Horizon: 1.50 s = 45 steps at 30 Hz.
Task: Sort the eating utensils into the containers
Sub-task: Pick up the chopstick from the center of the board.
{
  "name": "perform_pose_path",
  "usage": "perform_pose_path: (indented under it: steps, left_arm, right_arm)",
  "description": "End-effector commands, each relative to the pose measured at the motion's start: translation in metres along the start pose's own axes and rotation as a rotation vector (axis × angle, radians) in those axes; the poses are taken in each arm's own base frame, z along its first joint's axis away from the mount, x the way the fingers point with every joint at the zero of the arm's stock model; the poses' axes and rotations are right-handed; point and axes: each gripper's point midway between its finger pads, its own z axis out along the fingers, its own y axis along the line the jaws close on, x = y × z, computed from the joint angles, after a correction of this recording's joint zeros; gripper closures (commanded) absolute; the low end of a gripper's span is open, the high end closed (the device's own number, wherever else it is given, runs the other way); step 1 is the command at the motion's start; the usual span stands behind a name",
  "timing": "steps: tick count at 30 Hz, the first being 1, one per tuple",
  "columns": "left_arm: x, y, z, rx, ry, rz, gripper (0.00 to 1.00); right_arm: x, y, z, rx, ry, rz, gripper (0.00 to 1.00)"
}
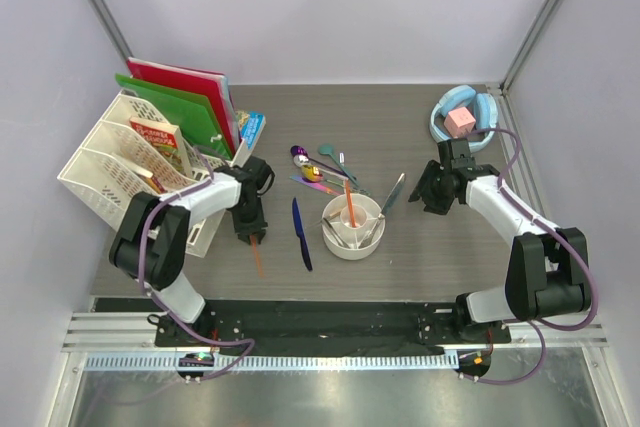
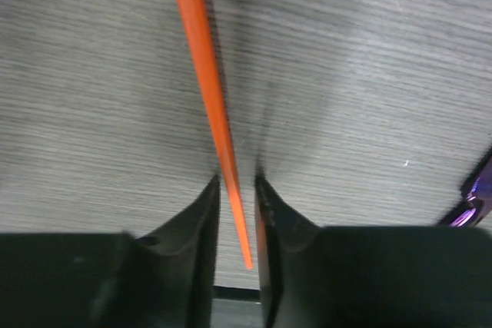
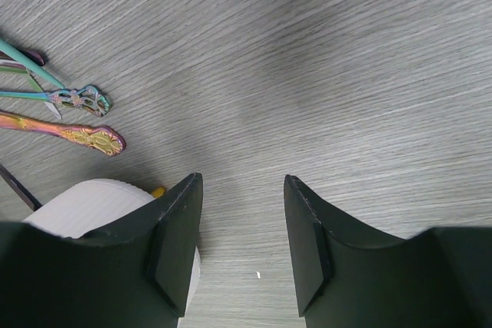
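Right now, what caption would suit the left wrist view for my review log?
Left pincer straddles an orange chopstick against the grey table.

Grey wood-grain table (image 1: 450, 247). Far L: white lattice rack (image 1: 100, 162) w/ folders and books. Front of it, an orange chopstick (image 1: 257, 252), thick end on the tabletop; can't tell if the rest lies flat. Blue knife (image 1: 300, 234) lies betw. chopstick and white cup (image 1: 350, 250) at ctr. Mixed cutlery pile (image 1: 318, 172) just behind cup. Silver piece (image 1: 393, 192) angles off cup's R rim. Far R corner: light blue headphones (image 1: 440, 127) w/ pink cube (image 1: 459, 121).
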Motion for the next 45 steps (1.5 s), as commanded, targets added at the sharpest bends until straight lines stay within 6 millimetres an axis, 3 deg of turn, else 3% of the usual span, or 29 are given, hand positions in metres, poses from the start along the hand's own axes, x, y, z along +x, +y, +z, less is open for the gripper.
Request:
perform_pose_path:
  steps: [1,4,11,14,16,21,27,32,36,37,38,40,41,45]
  left_arm:
    - [0.020,-0.008,0.008,0.068,0.073,0.018,0.84]
    - [0.022,-0.013,0.006,0.110,0.087,0.047,1.00]
    - [0.016,-0.037,-0.021,0.228,0.030,0.173,1.00]
    - [0.006,-0.041,-0.041,0.266,-0.035,0.202,1.00]
    - [-0.007,-0.045,-0.062,0.284,-0.102,0.218,1.00]
    - [-0.046,-0.060,-0.138,0.392,-0.354,0.241,1.00]
    - [-0.068,-0.086,-0.210,0.598,-0.548,0.213,1.00]
    - [-0.081,-0.111,-0.230,0.706,-0.611,0.201,1.00]
    - [-0.092,-0.143,-0.242,0.772,-0.636,0.245,1.00]
    - [-0.089,-0.155,-0.234,0.769,-0.611,0.290,1.00]
    - [-0.091,-0.164,-0.244,0.785,-0.620,0.311,1.00]
    - [-0.086,-0.180,-0.238,0.789,-0.594,0.361,1.00]
    - [-0.087,-0.186,-0.243,0.802,-0.601,0.377,1.00]
    - [-0.079,-0.205,-0.234,0.804,-0.570,0.433,1.00]
  right_arm:
    - [-0.018,0.014,-0.015,-0.052,-0.065,-0.009,0.48]
    - [-0.024,0.020,-0.019,-0.068,-0.084,-0.004,0.48]
    - [-0.024,0.022,-0.016,-0.070,-0.078,0.020,0.48]
    - [-0.023,0.021,-0.015,-0.068,-0.073,0.025,0.48]
    - [-0.021,0.019,-0.013,-0.065,-0.068,0.028,0.47]
    - [-0.016,0.017,-0.009,-0.060,-0.050,0.034,0.48]
    - [-0.020,0.021,-0.008,-0.064,-0.053,0.038,0.48]
    - [-0.022,0.025,-0.006,-0.075,-0.048,0.044,0.48]
    - [-0.021,0.027,-0.006,-0.081,-0.039,0.045,0.48]
    - [-0.022,0.027,-0.006,-0.083,-0.042,0.045,0.47]
    - [-0.022,0.028,-0.006,-0.083,-0.042,0.046,0.47]
    - [-0.022,0.026,-0.006,-0.078,-0.041,0.045,0.47]
    - [-0.021,0.026,-0.006,-0.078,-0.041,0.045,0.48]
    - [-0.020,0.024,-0.006,-0.073,-0.040,0.047,0.48]
